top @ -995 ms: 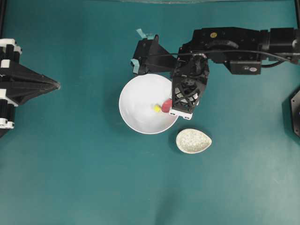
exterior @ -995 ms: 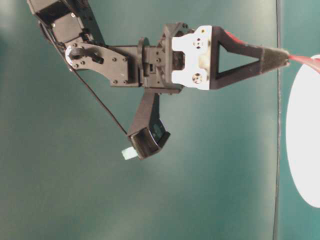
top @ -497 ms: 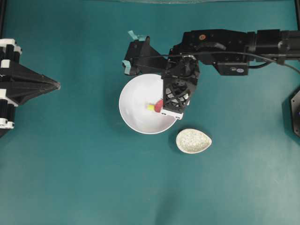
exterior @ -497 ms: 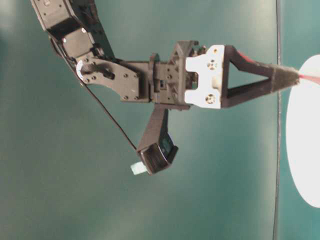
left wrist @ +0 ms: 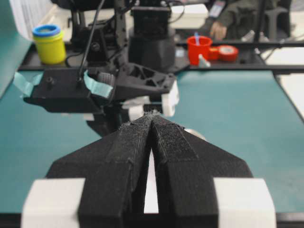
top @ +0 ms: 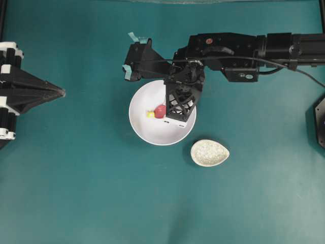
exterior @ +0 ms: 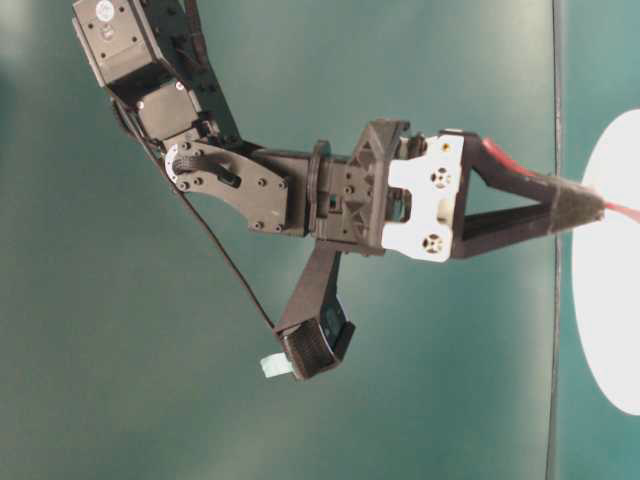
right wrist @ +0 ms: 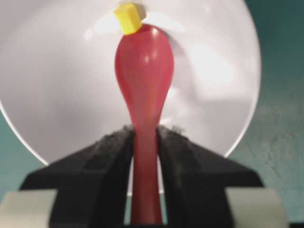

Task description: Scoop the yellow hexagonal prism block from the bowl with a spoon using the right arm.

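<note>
Right in close, the right gripper (right wrist: 145, 156) has its jaws pinching the handle of the spoon (right wrist: 144, 80), one black pad on each side of the pink-red stem. Straight out ahead of those jaws, the oval scoop reaches over the inside of the bowl (right wrist: 57, 95), and there at the scoop's far tip sits the yellow hexagonal prism block (right wrist: 128, 18), touching the front edge of the scoop; whether it is on the lip or just against it, I cannot tell. From above, the right arm (top: 228, 46) comes in from the right edge and its gripper hangs over the right half of the white bowl (top: 147, 132), with the spoon (top: 160, 111) poking out to the left of the jaws and the yellow block (top: 150, 114) just beyond the scoop, still inside the bowl. From table level the jaws slant down toward the bowl's rim (exterior: 610, 300), the red handle showing between them. Just past the bowl, off its front right, lies a small speckled dish (top: 209, 152) on the teal surface (top: 101, 193). Far off at the left edge, well apart from it all, the left gripper (left wrist: 151, 124) has its jaws pressed together, holding nothing.
</note>
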